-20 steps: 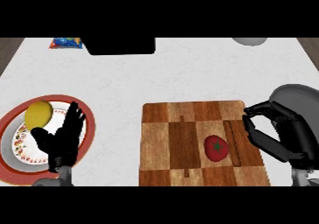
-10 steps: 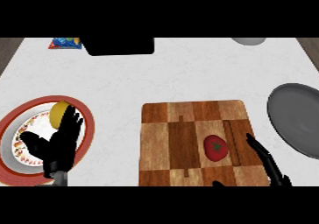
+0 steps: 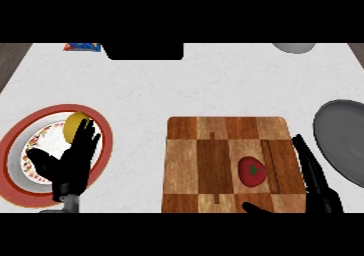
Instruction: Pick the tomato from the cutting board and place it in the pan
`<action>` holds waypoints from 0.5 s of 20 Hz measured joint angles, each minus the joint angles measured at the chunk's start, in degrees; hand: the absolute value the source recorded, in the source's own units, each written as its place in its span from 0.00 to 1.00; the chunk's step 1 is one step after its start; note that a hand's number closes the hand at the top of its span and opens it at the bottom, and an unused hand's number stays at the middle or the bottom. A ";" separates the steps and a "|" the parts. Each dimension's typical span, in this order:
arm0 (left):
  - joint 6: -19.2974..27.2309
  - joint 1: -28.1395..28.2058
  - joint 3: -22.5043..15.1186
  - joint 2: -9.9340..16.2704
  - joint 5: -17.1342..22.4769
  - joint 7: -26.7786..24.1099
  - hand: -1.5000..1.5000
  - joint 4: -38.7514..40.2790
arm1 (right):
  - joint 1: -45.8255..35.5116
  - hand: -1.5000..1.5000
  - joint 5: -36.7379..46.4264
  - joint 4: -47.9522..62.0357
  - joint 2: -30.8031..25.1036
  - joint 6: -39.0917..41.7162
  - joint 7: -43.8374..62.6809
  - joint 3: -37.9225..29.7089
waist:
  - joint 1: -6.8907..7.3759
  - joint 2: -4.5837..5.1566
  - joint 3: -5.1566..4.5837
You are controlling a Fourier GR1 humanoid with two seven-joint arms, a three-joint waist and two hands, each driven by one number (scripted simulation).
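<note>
Reaching over the cutting board [image 3: 214, 165], right hand [image 3: 314, 175] spreads straight fingers beside the tomato [image 3: 251, 171], holding nothing.

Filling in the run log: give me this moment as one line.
tomato on cutting board | right hand open beside it | left hand open over plate | pan holds nothing

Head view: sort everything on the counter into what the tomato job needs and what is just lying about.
Needed:
tomato
cutting board
pan
right hand, open beside the tomato

Lying about:
red-rimmed plate
yellow fruit on that plate
blue packet
grey dish at the far edge
</note>
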 measured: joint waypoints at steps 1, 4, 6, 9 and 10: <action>-0.06 -0.17 -0.11 -0.11 0.03 0.12 0.50 -0.06 | -1.31 0.00 0.79 -0.05 -0.48 3.09 2.87 -0.38 | 0.27 0.09 -0.05; -0.24 -0.45 -0.44 -0.37 -0.19 -0.24 0.50 0.00 | -3.80 0.00 1.73 0.67 -3.25 12.98 10.06 -0.84 | 0.88 0.31 -0.11; -0.60 -0.43 -0.89 -0.45 -0.27 -0.17 0.50 -0.37 | -6.69 0.00 1.49 1.77 -4.24 19.62 14.97 -1.15 | 1.54 0.42 -0.12; -0.53 -0.29 -1.19 -0.29 -0.48 0.74 0.50 -0.89 | -12.66 0.00 0.34 3.17 -4.64 29.56 22.03 -1.41 | 1.82 0.40 -0.08; -0.74 0.05 -1.09 -0.39 -0.50 0.02 0.50 -0.64 | -14.74 0.00 -0.18 3.76 -4.31 32.24 23.85 -1.47 | 1.64 0.33 -0.04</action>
